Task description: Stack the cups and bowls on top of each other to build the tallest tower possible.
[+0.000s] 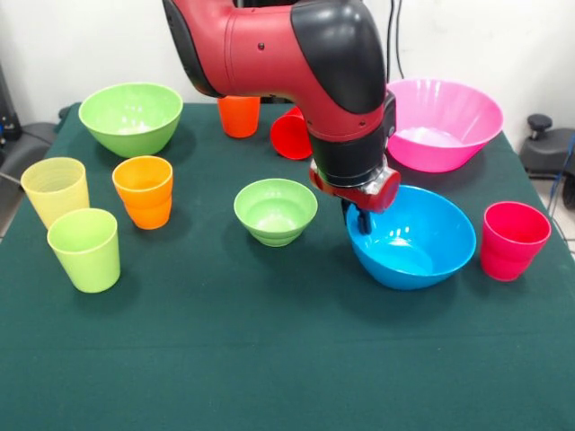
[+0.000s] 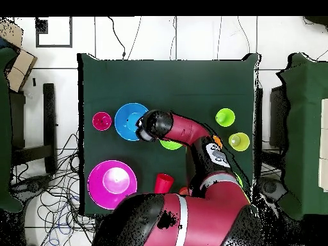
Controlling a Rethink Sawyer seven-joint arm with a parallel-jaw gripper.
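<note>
My gripper (image 1: 362, 220) hangs at the far left rim of the large blue bowl (image 1: 411, 238), touching or just over it; in the overhead view the gripper (image 2: 142, 126) sits at that bowl's (image 2: 128, 120) edge. The small light green bowl (image 1: 275, 211) stands just left of it. The large pink bowl (image 1: 442, 123) is behind, and the large light green bowl (image 1: 131, 117) is far left. A pinkish-red cup (image 1: 512, 240) stands right of the blue bowl. At the left stand pale yellow (image 1: 57, 190), lime green (image 1: 85, 249) and orange (image 1: 144, 191) cups. Nothing is stacked.
Behind my arm an orange cup (image 1: 239, 115) stands upright and a red cup (image 1: 291, 133) lies on its side. The green cloth table (image 1: 269, 359) ends close behind the bowls. Cables and chairs surround the table (image 2: 192, 77) in the overhead view.
</note>
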